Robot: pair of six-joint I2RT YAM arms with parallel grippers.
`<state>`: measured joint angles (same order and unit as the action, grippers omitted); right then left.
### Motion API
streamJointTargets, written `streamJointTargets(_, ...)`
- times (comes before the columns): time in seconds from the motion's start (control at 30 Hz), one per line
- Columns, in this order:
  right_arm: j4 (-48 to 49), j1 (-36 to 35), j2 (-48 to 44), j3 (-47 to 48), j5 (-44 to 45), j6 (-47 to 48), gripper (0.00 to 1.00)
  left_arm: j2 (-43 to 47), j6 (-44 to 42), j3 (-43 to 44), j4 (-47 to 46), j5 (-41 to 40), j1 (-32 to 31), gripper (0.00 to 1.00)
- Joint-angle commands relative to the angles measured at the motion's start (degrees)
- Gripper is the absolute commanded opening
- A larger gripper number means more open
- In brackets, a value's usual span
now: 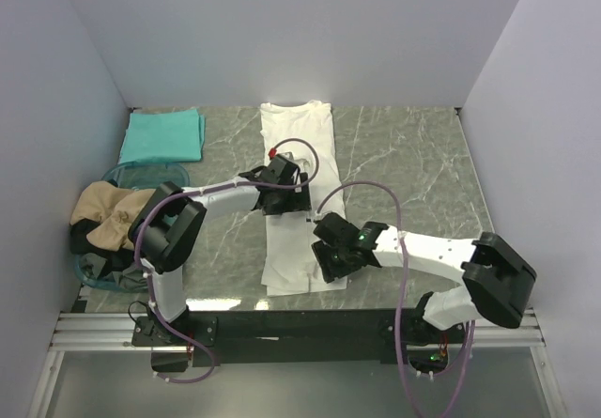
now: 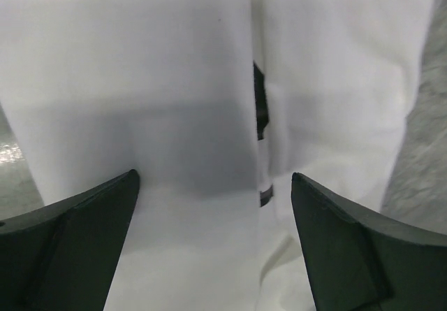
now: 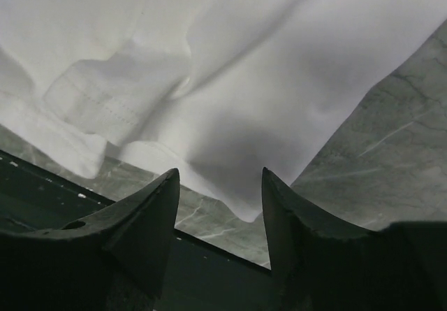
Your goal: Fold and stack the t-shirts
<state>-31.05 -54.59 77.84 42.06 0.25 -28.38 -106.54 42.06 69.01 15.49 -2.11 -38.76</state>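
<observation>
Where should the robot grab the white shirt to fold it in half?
Probably the bottom hem, the end nearest the arms, coming in low from the near right side. The white shirt lies flat as a long narrow strip on the table, so only its edges give cloth to pinch. That hem corner sticks out free, just ahead of the closing right gripper.

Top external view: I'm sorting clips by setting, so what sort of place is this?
Probably a lab test booth: plain white walls box in a marble-patterned table, with two robot arms bolted at its near edge and t-shirts laid out.
</observation>
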Motion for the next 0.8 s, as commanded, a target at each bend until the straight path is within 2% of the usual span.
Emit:
streamJointTargets(0.0, -0.24, -1.48, 2.39, 3.11, 2.74, 1.05, 0.57, 1.07, 2.32, -3.09, -3.18, 1.49, -0.17, 0.99)
streamJointTargets(0.17, -1.2, -2.63, 5.74, 3.99, 4.05, 1.4, 0.53, 0.2, 3.73, -6.87, -3.97, 1.32, -0.17, 0.99)
streamJointTargets(0.37, -4.1, -2.89, 6.79, 4.34, 6.86, 1.05, 0.47, -0.95, 4.17, -7.05, -3.01, -0.61, -0.17, 1.0)
streamJointTargets(0.43, -4.72, -2.98, 6.88, 4.17, 6.96, 0.87, 0.42, -1.21, 4.08, -6.7, -2.39, -0.97, -0.17, 1.0)
streamJointTargets(0.53, -5.16, -2.98, 6.71, 3.55, 6.43, 0.08, 0.23, -1.65, 3.99, -6.09, -1.34, -2.46, -0.17, 0.99)
streamJointTargets(0.57, -5.6, -2.98, 6.53, 3.12, 6.6, -0.7, 0.13, -1.83, 3.82, -6.0, -1.07, -2.72, -0.17, 0.99)
streamJointTargets(0.6, -5.78, -3.07, 6.27, 2.94, 6.6, -1.06, 0.09, -1.91, 3.9, -6.0, -1.16, -2.72, -0.09, 0.99)
streamJointTargets(0.77, -6.31, -3.24, 3.63, 1.97, 5.12, -2.12, 0.07, -2.18, 3.9, -6.0, -1.16, -2.72, -0.08, 0.99)
